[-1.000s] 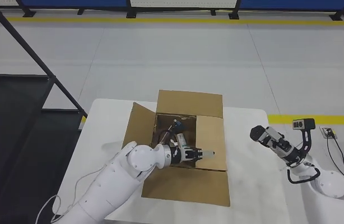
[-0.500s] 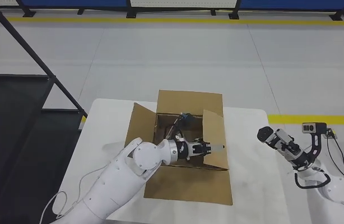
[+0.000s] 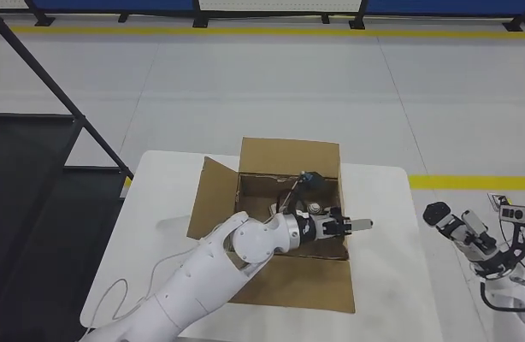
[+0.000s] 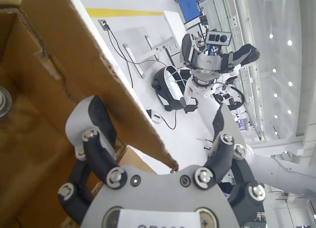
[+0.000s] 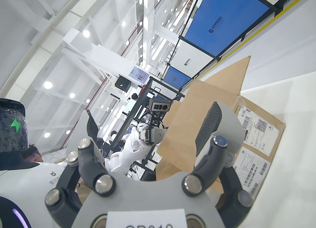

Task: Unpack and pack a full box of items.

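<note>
Box: cardboard box (image 3: 288, 158) at the centre of the top view, on the white table (image 3: 386, 286). The opening faces up.
Box axis: sides run square to the table edges. The back flap lies toward the top of the frame and the front flap (image 3: 288, 291) toward the bottom, so the spread box is longest up-down in the frame.
Left tool: left tool (image 3: 352, 226) sits over the box's frame-right rim, with its arm crossing the opening from the lower left. Jaws are apart and nothing is clamped.
Side flap: side flap (image 4: 86, 54) stands up at that rim, with its free edge running up-down in the top view.
Flap vs left tool: in the left wrist view the flap's edge passes between the two fingers. One finger (image 4: 98, 118) is on the inner face, just beside the cardboard. The other finger (image 4: 223, 128) is out on the outer side, apart from it. Cannot tell whether the inner finger touches.
Contents: round metal-topped item (image 3: 315, 208) is inside the box near the frame-right wall, just above the left tool in the frame.
Right tool: right tool (image 3: 442, 218) is at the right of the frame near the table's edge, well apart from the box. Jaws are spread and empty.
Right wrist view: right tool (image 5: 151, 113) faces the box's outer wall, which carries printed labels (image 5: 256, 128).
</note>
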You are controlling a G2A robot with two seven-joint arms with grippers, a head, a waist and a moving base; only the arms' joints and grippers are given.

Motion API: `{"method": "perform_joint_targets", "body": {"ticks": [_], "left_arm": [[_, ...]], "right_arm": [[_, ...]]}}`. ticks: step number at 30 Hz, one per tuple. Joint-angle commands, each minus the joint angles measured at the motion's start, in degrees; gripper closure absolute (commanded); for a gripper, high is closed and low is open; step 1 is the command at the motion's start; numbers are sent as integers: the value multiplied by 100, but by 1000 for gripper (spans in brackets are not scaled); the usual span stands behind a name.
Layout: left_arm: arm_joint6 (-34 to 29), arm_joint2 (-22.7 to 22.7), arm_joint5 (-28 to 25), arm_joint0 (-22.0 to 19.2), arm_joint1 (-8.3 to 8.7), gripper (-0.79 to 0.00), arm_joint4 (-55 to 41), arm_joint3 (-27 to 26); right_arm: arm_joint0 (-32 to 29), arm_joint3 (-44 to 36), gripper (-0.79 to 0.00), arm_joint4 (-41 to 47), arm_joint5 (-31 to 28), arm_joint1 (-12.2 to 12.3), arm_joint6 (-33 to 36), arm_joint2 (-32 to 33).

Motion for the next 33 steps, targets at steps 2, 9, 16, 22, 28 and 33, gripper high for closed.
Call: {"method": "perform_joint_targets", "body": {"ticks": [2, 9, 16, 22, 28, 33], "left_arm": [[140, 129, -104, -110, -161, -785, -41, 262], [121, 399, -252, -379, -564, -785, -274, 936], [-64, 654, -294, -620, -973, -785, -379, 1639], [-266, 808, -182, -790, -1294, -785, -381, 2234], [-476, 867, -138, -915, -1552, -785, -364, 2702], [-593, 889, 14, -1020, -1709, -785, -212, 2932]], "right_arm": [[-157, -23, -785, 127, -41, 19, 105, 86], [-310, 64, -785, 295, -59, 70, 484, 135], [-339, 208, -785, 291, 49, 134, 793, 118], [-327, 298, -785, 274, 36, 172, 780, 52], [-369, 283, -785, 365, 33, 212, 778, 30], [-323, 299, -785, 382, 53, 245, 797, -43]]}}
